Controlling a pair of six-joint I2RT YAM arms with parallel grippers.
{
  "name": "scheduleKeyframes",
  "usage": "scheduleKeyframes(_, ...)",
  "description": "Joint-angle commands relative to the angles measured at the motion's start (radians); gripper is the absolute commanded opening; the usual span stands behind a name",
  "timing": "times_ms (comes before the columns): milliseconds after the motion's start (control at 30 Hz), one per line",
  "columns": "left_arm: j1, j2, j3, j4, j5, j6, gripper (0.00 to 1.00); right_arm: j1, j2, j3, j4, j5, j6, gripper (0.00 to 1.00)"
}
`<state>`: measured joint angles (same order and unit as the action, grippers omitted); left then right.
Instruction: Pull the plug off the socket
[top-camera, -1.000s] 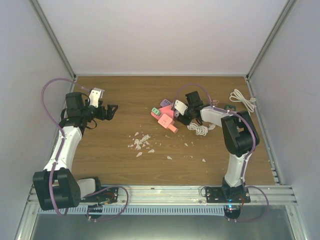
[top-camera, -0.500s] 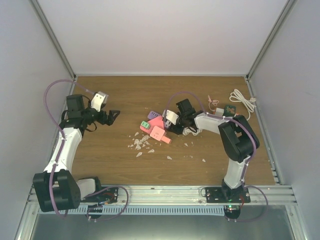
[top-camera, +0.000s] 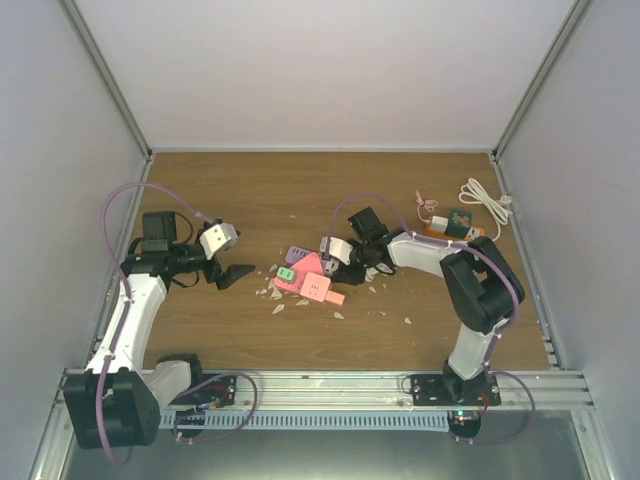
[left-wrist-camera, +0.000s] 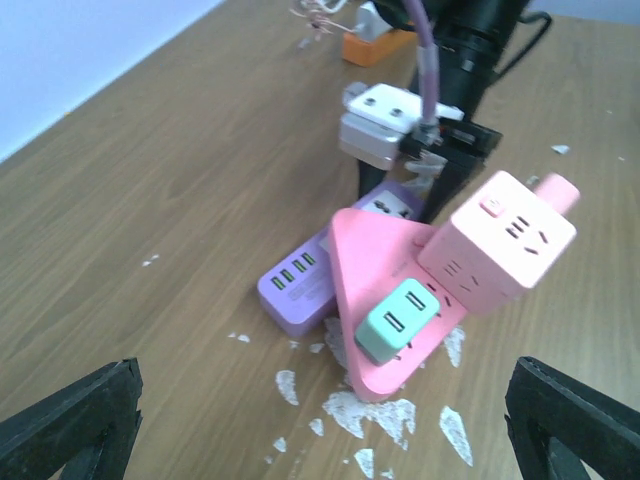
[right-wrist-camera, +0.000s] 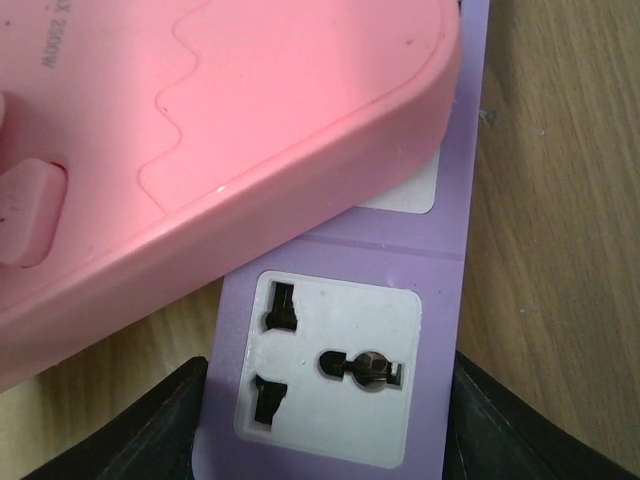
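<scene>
At the right rear of the surface (top-camera: 250, 200), seen from above, the orange socket (top-camera: 446, 232) lies right beside the right arm.

Left wrist view: the left pincer (left-wrist-camera: 320, 410) gapes open before the pink strip (left-wrist-camera: 360, 260); the socket (left-wrist-camera: 378, 45) is far behind.

Right wrist view: the fingers (right-wrist-camera: 150, 430) of the right pincer (top-camera: 350, 264) clamp the purple strip (right-wrist-camera: 450, 200).

A brown wood-grain tabletop (top-camera: 250, 190) forms the base of a small boxed enclosure. A plain white back wall (top-camera: 330, 70) rises behind it. A pale grey left panel (top-camera: 50, 150) and a matching right panel (top-camera: 595, 150) close the sides. Slim silver posts (top-camera: 105, 75) run up the far corners. A ribbed metal rail (top-camera: 330, 385) edges the near side. The light is soft and even.
</scene>
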<state>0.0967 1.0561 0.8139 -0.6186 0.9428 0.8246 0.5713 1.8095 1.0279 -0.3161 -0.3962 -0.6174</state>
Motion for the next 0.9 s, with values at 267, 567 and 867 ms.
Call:
scheduleKeyframes(267, -0.082, -0.028, -0.062, -0.051, 0.029, 0.232, 0.99, -0.002, -0.111, 0.080, -0.110, -0.064, -0.032, 0.72)
scheduleKeyframes(567, -0.188, -0.016, -0.097, -0.009, -0.052, 0.316, 0.99, -0.043, -0.131, 0.128, -0.164, -0.108, -0.025, 0.75)
scheduleKeyframes(867, -0.331, 0.039, -0.140, 0.109, -0.194, 0.396, 0.96, -0.011, -0.034, 0.300, -0.250, -0.301, 0.120, 0.77)
